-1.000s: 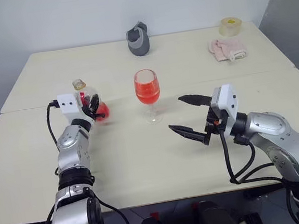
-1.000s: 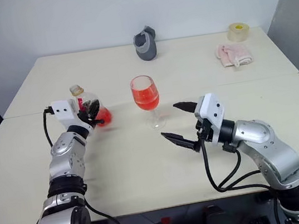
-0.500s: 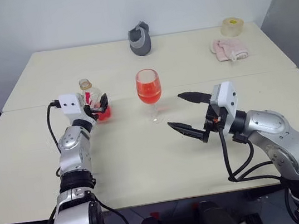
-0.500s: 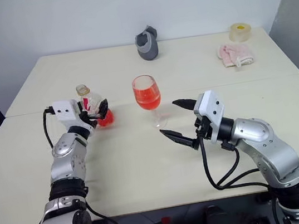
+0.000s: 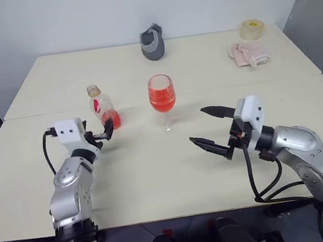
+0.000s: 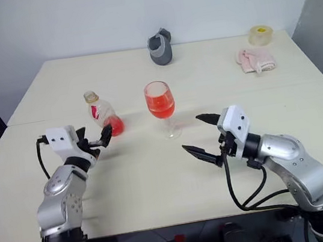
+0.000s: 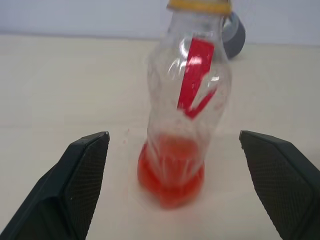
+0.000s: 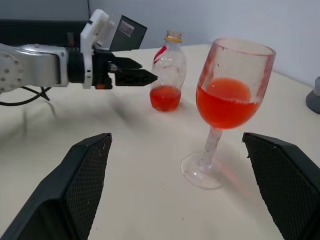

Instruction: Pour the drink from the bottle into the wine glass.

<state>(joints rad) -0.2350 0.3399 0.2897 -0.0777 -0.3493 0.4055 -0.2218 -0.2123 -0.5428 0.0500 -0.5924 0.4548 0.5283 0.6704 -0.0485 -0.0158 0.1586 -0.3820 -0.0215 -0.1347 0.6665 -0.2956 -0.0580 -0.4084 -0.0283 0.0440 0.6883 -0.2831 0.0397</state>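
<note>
From the head views we record the left claw [image 5: 103,132] spread and drawn back off the bottle [image 5: 102,107], now upright on the bench [image 5: 157,176] left of the filled wine glass [image 5: 162,95], pouring apparently finished; left wrist view: mouth up, long axis vertical; right wrist view: right claw [image 5: 213,130] spread, empty.

The bottle [image 7: 187,100] looks like thin glossy clear plastic, the wine glass [image 8: 231,100] smooth glass, the tabletop [image 5: 157,176] matt, the fingers [image 7: 80,175] textured black.
</note>
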